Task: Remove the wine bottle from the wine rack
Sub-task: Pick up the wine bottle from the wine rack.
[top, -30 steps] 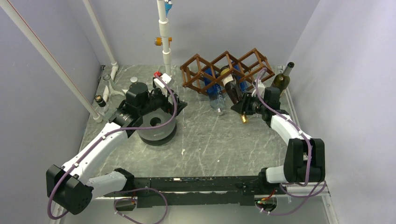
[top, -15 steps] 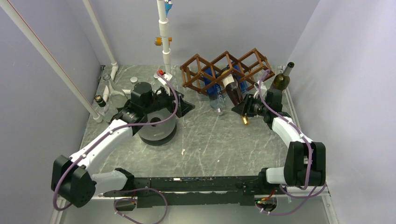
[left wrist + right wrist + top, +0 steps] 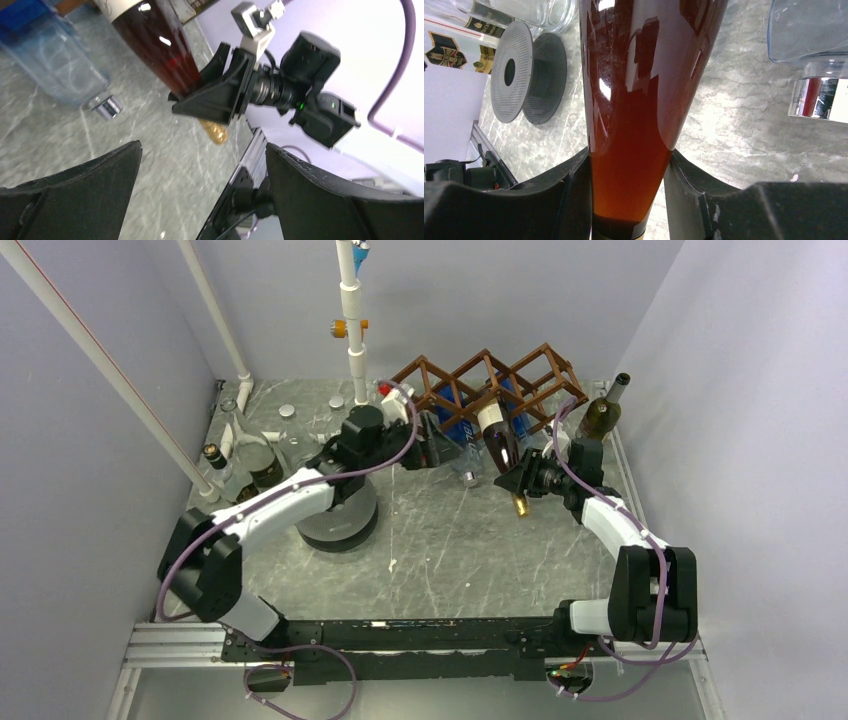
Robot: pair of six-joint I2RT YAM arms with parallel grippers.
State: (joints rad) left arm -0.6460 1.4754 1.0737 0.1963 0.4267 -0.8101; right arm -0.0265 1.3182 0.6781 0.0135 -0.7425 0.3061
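2 fingers of the right gripper are clenched on the wine bottle at its tapering shoulder. From there the bottle's long axis runs far and slightly left into the wine rack, base end in a middle cell, so the way out looks near and slightly right. The left gripper hangs spread wide and empty just left of the bottle. The lattice hides the base, so I cannot tell whether it rests on wood.

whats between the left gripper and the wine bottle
A clear blue bottle in the wine rack; the top view shows it between left gripper and wine bottle.
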